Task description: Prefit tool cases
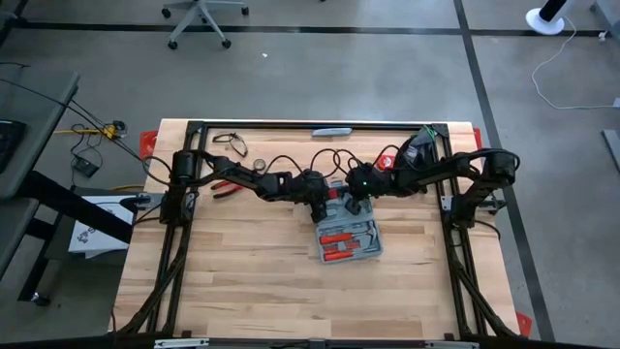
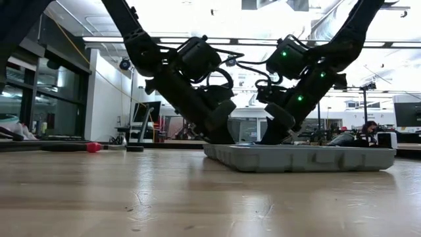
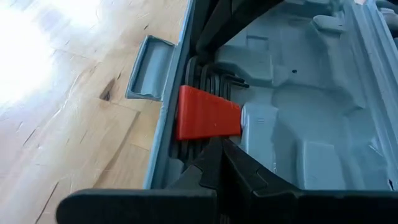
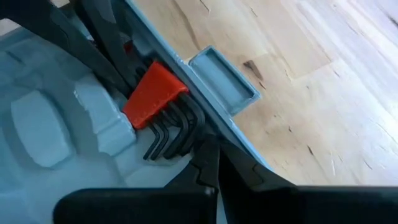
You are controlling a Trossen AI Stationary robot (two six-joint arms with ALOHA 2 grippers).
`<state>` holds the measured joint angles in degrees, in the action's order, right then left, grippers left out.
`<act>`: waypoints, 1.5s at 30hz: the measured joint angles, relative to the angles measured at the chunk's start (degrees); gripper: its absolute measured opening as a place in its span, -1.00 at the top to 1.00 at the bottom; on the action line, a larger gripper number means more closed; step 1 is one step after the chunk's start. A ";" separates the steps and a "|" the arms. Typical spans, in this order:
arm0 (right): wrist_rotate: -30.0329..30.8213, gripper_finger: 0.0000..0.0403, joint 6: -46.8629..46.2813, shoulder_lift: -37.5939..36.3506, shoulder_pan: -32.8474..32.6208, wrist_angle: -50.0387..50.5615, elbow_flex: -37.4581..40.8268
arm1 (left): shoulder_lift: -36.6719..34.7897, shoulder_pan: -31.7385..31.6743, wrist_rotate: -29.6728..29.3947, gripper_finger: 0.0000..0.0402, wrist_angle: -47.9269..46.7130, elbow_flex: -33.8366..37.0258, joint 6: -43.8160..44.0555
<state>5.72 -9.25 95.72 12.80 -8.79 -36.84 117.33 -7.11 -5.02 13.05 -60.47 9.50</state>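
The blue-grey tool case [image 1: 347,233] lies open and flat on the table, red-handled tools in its near half. In its far half, a red holder [image 3: 208,112] with black hex keys [image 4: 171,134] sits against the case wall beside the latch [image 3: 149,68]. My left gripper [image 3: 214,155] and my right gripper [image 4: 208,155], both shut, slant down onto this hex-key set from opposite ends. The low view shows both arms reaching down into the case [image 2: 299,158]. My left gripper puts its shut fingertips [image 3: 217,163] on the hex-key set at the end of the red holder [image 3: 211,134], slanting down from the table's left. The set lies in its moulded seat in the case. My right gripper sets its shut fingertips [image 4: 211,168] against the bent ends of the hex keys [image 4: 186,140] by the case rim, slanting down from the table's right; whether it touches the keys or only the rim, I cannot tell.
Red-handled pliers [image 1: 228,187] lie on the table left of the case. A slim grey-blue bar [image 1: 331,131] and a dark looped thing [image 1: 230,143] lie at the far edge. Bare wood stretches toward the near edge [image 1: 291,301].
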 joint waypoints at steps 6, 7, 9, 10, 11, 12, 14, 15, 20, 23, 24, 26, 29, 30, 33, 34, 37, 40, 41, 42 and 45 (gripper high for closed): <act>-6.37 1.00 0.35 0.06 0.18 -1.94 0.17 | 0.10 0.15 0.48 1.00 0.53 0.14 -0.11; -7.02 1.00 0.30 0.07 0.09 -2.12 0.19 | 0.10 0.17 0.59 1.00 0.49 0.17 -0.11; -8.04 1.00 0.31 0.10 0.11 -2.49 0.24 | 0.10 0.15 1.01 1.00 0.45 0.17 -0.11; -8.42 1.00 0.33 0.08 0.13 -2.68 0.26 | 0.12 0.15 0.96 1.00 0.43 0.17 -0.09; -8.83 1.00 0.36 -0.15 0.13 -2.70 0.27 | 0.14 0.15 1.00 1.00 0.43 0.21 -0.09; -9.27 1.00 0.59 -0.31 0.13 -2.72 0.28 | 0.14 0.15 1.01 1.00 0.43 0.22 -0.09; -10.62 1.00 0.78 -1.34 0.06 -2.64 0.39 | 0.16 0.17 1.00 1.00 0.36 0.22 -0.09; -11.37 1.00 1.18 -2.00 0.04 -2.85 0.39 | 0.16 0.15 1.00 1.00 0.28 0.25 -0.11; -15.90 1.00 1.72 -5.60 -0.35 -4.40 -0.03 | 0.41 0.05 0.05 1.00 1.48 0.09 -0.13; -17.60 1.00 1.79 -6.58 -0.42 -3.68 0.02 | 0.40 -0.07 -0.46 1.00 1.32 0.13 -0.09; -17.31 1.00 1.79 -6.77 -0.36 -3.60 0.02 | 0.36 -0.07 -0.62 1.00 1.16 0.13 -0.09; -16.76 1.00 1.79 -6.86 -0.31 -3.48 0.02 | 0.36 -0.06 -0.60 1.00 1.06 0.11 -0.09; -15.77 1.00 2.00 -6.86 -0.29 -3.01 0.04 | 0.36 -0.04 -0.57 1.00 0.85 0.15 -0.09; -14.98 1.00 2.25 -6.86 -0.29 -2.98 0.04 | 0.36 -0.04 -0.55 1.00 0.84 0.15 -0.09; -11.37 1.00 2.25 -6.86 -0.23 -1.47 0.04 | 0.36 -0.04 -0.43 1.00 0.75 0.15 -0.06; -10.58 1.00 2.25 -6.84 -0.07 -1.19 0.04 | 0.36 -0.04 -0.40 1.00 0.75 0.17 0.01; -11.34 1.00 1.60 -6.86 -0.10 -1.42 0.04 | 0.36 -0.04 -0.37 1.00 0.75 0.20 0.35; -12.56 1.00 0.50 -6.85 -1.47 -1.30 0.04 | 0.36 -0.02 -0.32 1.00 0.78 0.20 0.35; -12.70 1.00 0.45 -6.86 -1.96 -1.18 0.04 | 0.36 0.00 -0.31 1.00 0.81 0.20 0.35; -12.72 1.00 0.39 -6.86 -2.52 -1.06 0.05 | 0.36 0.00 -0.28 1.00 0.88 0.20 0.35; -12.35 1.00 -0.03 -6.86 -3.80 -0.99 0.07 | 0.36 0.00 -0.13 1.00 1.44 0.26 0.35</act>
<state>-6.63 -9.28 88.87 9.00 -9.77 -36.77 117.69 -7.11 -5.15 14.49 -60.20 9.85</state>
